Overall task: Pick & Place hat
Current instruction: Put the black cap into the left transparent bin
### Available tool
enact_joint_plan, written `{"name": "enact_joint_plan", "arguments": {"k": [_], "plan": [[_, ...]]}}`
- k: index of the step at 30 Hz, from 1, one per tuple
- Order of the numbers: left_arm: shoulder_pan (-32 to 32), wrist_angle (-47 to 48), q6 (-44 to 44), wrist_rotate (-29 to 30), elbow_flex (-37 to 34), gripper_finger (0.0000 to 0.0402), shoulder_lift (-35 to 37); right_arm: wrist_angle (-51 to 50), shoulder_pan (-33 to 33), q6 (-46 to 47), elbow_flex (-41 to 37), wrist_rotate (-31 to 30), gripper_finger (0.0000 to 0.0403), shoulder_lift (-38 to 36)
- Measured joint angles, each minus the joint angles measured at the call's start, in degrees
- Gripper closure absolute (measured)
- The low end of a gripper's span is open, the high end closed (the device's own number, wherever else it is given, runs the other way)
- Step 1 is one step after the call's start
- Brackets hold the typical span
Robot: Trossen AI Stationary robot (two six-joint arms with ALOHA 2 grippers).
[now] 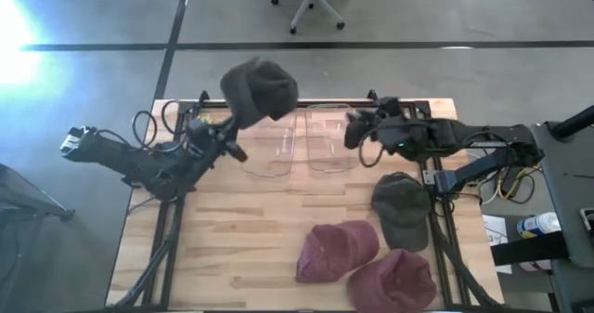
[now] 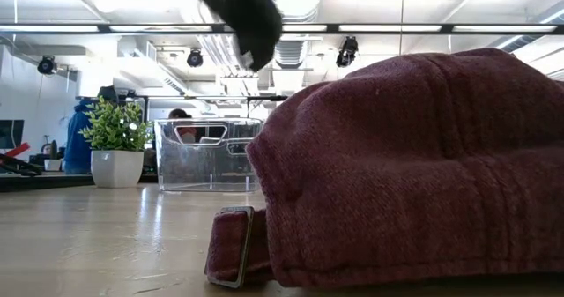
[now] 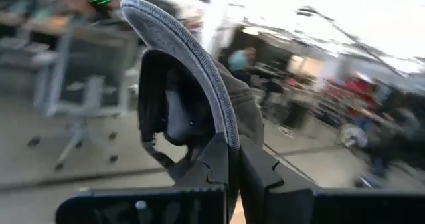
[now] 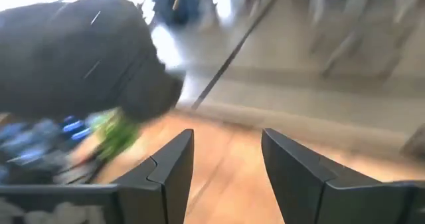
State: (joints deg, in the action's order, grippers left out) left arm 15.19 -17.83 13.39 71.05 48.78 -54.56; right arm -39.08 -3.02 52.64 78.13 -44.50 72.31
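Seen from above: a wooden table (image 1: 251,248) with both arms reaching in toward its far edge. Only here, the whole layout at once. Near the right front corner, two maroon caps, one (image 1: 336,251) left of the other (image 1: 392,282), touching or nearly so; just behind them an olive cap (image 1: 402,208) by the right arm. At the far middle, two clear bins (image 1: 306,141) side by side.

Held well above the table's far left part, over the left bin's edge: the dark grey hat (image 1: 259,88), lifted in the left gripper (image 1: 234,127). Clamped tight on the brim, as the left wrist view makes plain: fingers (image 3: 219,164) pressed together with the stitched grey brim (image 3: 192,64) pinched between them, crown hanging beyond. Not readable from overhead, that grip.

Right gripper (image 1: 353,127) up by the far edge of the right bin, holding nothing. Spread wide in its own wrist view, two fingers (image 4: 169,167) well apart with bare wood between them, and the dark hat (image 4: 80,51) looming blurred at the upper left. Hard to judge from above.

From table level, something neither of those gives: a maroon cap (image 2: 414,169) filling most of the frame, strap buckle (image 2: 231,247) resting on the wood, a bin (image 2: 207,154) far behind, a potted plant (image 2: 116,147) beside it, and the hat (image 2: 242,15) dangling clear of the table at the top edge.
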Motion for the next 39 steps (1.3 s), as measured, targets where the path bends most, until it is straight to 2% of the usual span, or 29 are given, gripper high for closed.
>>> {"name": "enact_joint_plan", "arguments": {"k": [2, 3, 8, 13, 16, 19, 22, 27, 31, 35, 39], "plan": [[-1.67, 3.49, 8.2, 0.59, -0.85, 0.0392, 0.04, 3.12, 0.0, 4.72, -1.87, 7.26, 0.0229, 2.16], [-2.35, 5.21, 12.53, 0.55, -1.42, 0.0392, -0.11, 5.53, -0.11, 6.0, -2.84, 8.99, 0.0229, 3.67], [-3.46, 12.44, 33.2, 0.38, -6.62, 0.0392, -0.97, 12.29, -0.44, 11.69, -4.36, 12.26, 0.0229, 9.62], [-3.46, 11.35, 52.73, 0.31, -14.72, 0.0392, -1.3, 13.16, 0.17, 17.06, -4.55, 13.61, 0.0229, 15.53], [-3.46, 4.75, 59.42, 1.53, -19.31, 0.0392, -1.21, 19.11, -0.02, 17.38, -4.53, 16.36, 0.0229, 18.17], [-3.51, -7.66, 58.73, 1.55, -23.36, 0.0392, -1.21, 28.59, 0.03, 16.97, -4.82, 18.95, 0.0229, 21.73], [-3.51, -21.36, 51.52, 1.31, -26.14, 0.0392, -1.21, 36.48, 0.35, 16.37, -5.17, 19.63, 0.0229, 25.23], [-3.51, -37.88, 40.22, -3.66, -27.81, 0.0392, -1.21, 46.4, 2.29, 15.84, -5.26, 21.12, 0.0216, 27.58], [-3.51, -43.17, 36.97, -7.87, -27.49, 0.0392, -1.21, 56.7, 3.64, 12.5, -5.41, 20.99, 0.019, 28.95], [-3.51, -45.39, 34.39, -11.19, -26.18, 0.0392, -1.19, 58.43, 4.47, 10.79, -5.41, 20.46, 0.0164, 28.99], [-3.75, -45.82, 34.03, -15.28, -25.24, 0.0392, -1.19, 64.5, 4.62, 5.47, -5.39, 18.92, 0.0148, 29.03]]}}
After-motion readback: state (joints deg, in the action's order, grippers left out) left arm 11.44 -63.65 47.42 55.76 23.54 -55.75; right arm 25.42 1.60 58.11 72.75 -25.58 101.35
